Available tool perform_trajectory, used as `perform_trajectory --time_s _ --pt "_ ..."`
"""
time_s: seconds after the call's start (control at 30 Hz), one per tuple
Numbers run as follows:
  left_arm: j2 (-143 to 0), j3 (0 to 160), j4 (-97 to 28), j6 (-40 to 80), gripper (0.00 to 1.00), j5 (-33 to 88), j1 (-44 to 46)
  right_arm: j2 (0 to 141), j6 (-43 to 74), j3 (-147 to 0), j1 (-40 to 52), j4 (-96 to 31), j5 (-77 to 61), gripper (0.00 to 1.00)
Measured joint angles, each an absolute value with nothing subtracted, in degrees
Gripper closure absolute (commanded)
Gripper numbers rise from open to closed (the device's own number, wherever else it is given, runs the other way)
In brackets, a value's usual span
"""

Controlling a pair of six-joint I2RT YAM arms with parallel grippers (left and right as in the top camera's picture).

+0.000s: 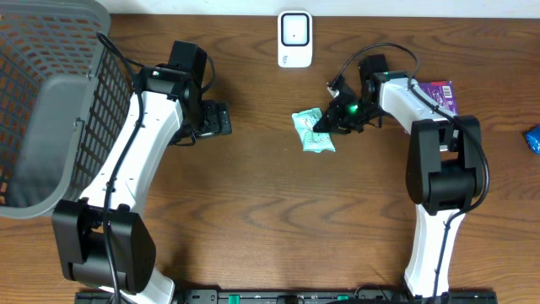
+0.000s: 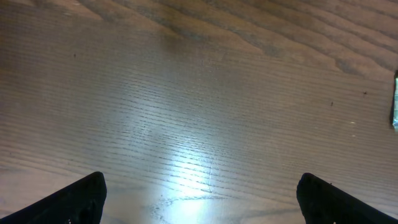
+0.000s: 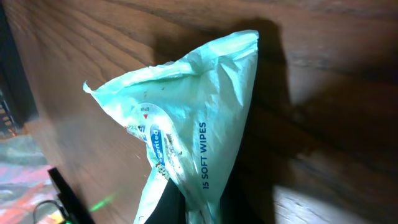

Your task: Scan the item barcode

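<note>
Our right claw (image 1: 328, 124) pinches the wipes pack (image 1: 314, 133) (a soft green bag) by its edge, so we can carry it to the scanner (image 1: 294, 39) beyond the claw. Our left claw (image 1: 218, 118) hangs wide open, empty.

Desk (image 1: 270, 211), contents by position: basket (image 1: 93, 101) at the far left corner, reaching past the left edge; scanner (image 1: 294, 38) at the middle of the far edge; wipes packet (image 1: 315, 132) near the desk's middle, in front of the scanner, right gripper (image 1: 337, 118) touching its right side; left gripper (image 1: 215, 120) between basket and wipes packet, apart from both; flat pack (image 1: 439, 93) toward the far right corner; small item (image 1: 533, 139) at the right edge
</note>
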State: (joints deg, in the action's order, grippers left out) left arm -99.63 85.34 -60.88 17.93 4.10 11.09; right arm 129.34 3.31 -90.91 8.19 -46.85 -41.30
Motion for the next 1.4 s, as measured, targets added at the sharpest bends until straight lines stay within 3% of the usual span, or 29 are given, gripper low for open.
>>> perform_trajectory --time_s 0.4,0.9,1.17,1.4 --pt "-99.63 85.34 -60.88 17.93 0.02 4.08 11.09 129.34 15.81 -105.14 12.19 -43.99 -30.65 0.99" --pt "-99.63 85.34 -60.90 17.93 0.02 4.10 11.09 127.85 36.25 -110.63 14.90 -13.39 -17.78 0.99" --pt "-99.63 85.34 -60.88 17.93 0.02 4.10 11.09 128.40 41.01 -110.63 19.29 -11.53 -11.14 0.99" --pt "-99.63 85.34 -60.88 17.93 0.03 4.10 11.09 130.15 41.60 -110.63 17.80 -11.84 -10.28 0.99"
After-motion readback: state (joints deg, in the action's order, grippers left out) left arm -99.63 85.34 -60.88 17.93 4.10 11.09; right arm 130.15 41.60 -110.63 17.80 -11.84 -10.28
